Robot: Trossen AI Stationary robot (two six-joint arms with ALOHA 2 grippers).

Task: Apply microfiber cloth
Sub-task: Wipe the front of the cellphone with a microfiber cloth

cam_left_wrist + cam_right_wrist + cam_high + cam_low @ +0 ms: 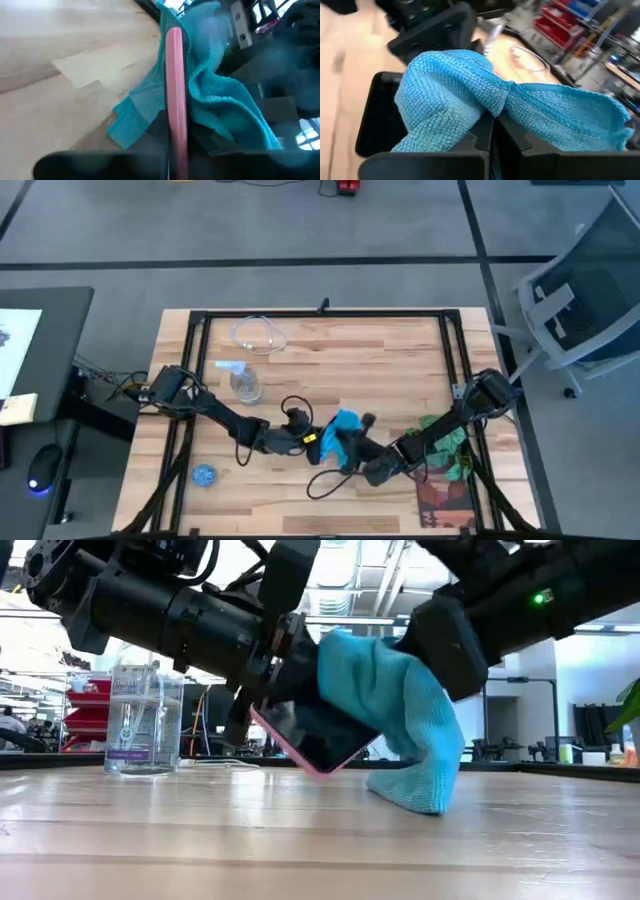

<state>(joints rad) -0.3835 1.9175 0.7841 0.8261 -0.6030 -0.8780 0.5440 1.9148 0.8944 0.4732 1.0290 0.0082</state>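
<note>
Cloth: the soft sky-blue microfiber cloth [405, 715] is hanging in the middle of the table, between the two grippers. It is lying over the phone, and its bottom corner is touching the wood.
Phone: the flat black phone with a pink rim [318, 745] is tilting up off the table. The cloth is lying against its right side.
Left gripper: the left gripper [300, 440] is reaching in from the left side. It is pinching the phone by its edges, with the pink rim [175, 95] showing between its fingers.
Right gripper: the right gripper [352, 458] is reaching in from the right side. Its fingers are squeezing tight on the cloth, which is bunching up over them [485, 107].
Table: the light wooden table with a black frame [380, 350] is holding everything.
Bottle: the clear plastic spray bottle [243, 381] is standing behind the left arm.
Cable: a thin clear looped cable [258, 335] is lying near the back of the table.
Disc: a small round blue disc [204, 475] is sitting near the front left corner.
Plant: some green leaves [447, 442] are lying under the right arm, on a dark red mat [445, 498].
</note>
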